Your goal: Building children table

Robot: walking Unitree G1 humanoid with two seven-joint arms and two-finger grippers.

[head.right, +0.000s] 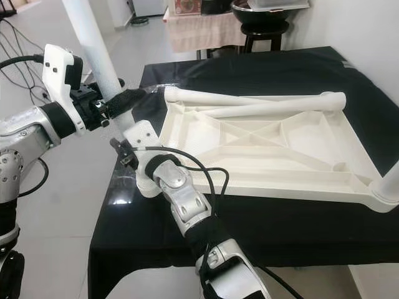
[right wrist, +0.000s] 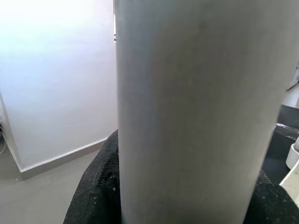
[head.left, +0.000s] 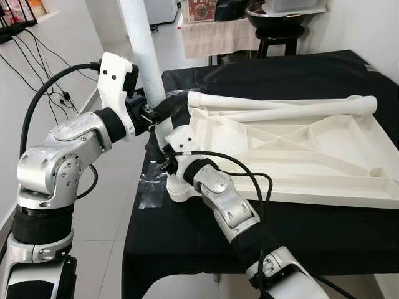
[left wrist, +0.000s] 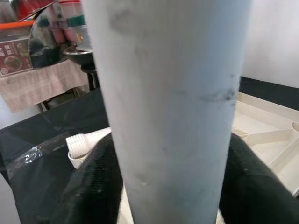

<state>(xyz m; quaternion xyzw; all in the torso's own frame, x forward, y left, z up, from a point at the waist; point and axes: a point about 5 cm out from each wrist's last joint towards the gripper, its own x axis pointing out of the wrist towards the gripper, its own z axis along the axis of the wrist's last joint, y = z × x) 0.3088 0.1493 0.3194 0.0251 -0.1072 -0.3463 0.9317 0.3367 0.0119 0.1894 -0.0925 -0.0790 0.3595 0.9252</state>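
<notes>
I have both jaws clamped on the upright leg (head.left: 142,50) at the tabletop's (head.left: 299,149) near-left corner; tilt it and the thread could bind.

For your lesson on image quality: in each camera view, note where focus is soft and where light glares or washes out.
Left wrist view: the white leg looms close and soft, black fingers blurred.
Right wrist view: the wall behind is washed out, the leg soft.
Right eye view: glare on the black cloth at the table's near corner.
Left eye view: evenly lit and fairly sharp across the white tabletop.
</notes>
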